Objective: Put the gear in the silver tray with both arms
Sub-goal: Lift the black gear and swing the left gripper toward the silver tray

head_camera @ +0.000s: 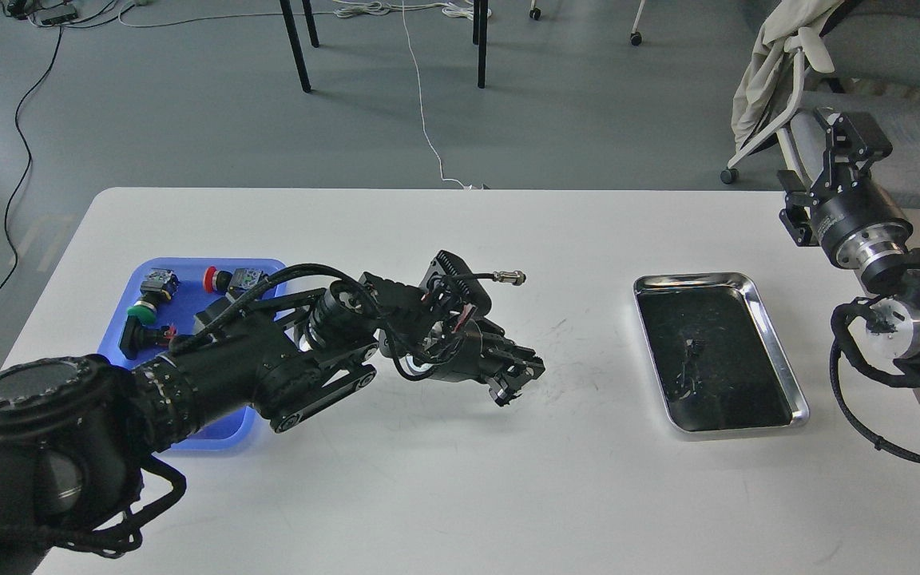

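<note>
While our left gripper (517, 380) hangs low over table (444, 479) centre, fingers look near-closed; can't tell if pinching gear. Silver tray (779, 359) sits near right table edge, apparently no gear in it. Right gripper (851, 128) raised beyond right edge, fingers spread wide, holding nothing. Blue tray (188, 271) at left edge holds buttons. We'd confirm grip first, then carry level toward tray.

White table (444, 479) fills the lower frame, grey floor (188, 104) above it. At centre right, the silver tray (779, 355) has a dark mirror bottom. At left, the blue plastic tray (136, 275) holds red (210, 278) and green (140, 310) push-buttons. Both arms (268, 367) are black with silver wrist rings (875, 247).
</note>
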Available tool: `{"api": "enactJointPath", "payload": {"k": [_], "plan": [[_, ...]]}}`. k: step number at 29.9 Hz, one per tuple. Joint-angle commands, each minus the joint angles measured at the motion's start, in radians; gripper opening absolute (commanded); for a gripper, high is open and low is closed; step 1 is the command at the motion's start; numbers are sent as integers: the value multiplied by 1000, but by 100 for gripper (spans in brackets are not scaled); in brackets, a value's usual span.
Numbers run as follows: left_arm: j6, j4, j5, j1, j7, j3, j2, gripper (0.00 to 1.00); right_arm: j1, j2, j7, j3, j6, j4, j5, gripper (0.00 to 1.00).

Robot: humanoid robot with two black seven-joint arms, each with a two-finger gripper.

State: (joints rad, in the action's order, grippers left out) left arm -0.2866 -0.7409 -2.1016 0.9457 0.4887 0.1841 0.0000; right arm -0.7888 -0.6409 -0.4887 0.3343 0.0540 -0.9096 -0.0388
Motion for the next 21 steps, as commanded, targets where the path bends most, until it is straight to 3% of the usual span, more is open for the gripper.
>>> {"api": "enactJointPath", "payload": {"k": [1, 10, 13, 21], "plan": [[0, 0, 3, 1, 0, 3, 0, 27, -1, 0, 0, 0, 0, 0, -9, 94], [0, -6, 5, 1, 0, 5, 0, 34, -1, -3, 0, 0, -3, 0, -13, 94], [3, -6, 17, 2, 0, 17, 0, 49, -9, 0, 0, 0, -3, -6, -13, 94], [1, -23, 51, 21, 0, 87, 0, 58, -52, -6, 0, 0, -3, -9, -12, 94]]}}
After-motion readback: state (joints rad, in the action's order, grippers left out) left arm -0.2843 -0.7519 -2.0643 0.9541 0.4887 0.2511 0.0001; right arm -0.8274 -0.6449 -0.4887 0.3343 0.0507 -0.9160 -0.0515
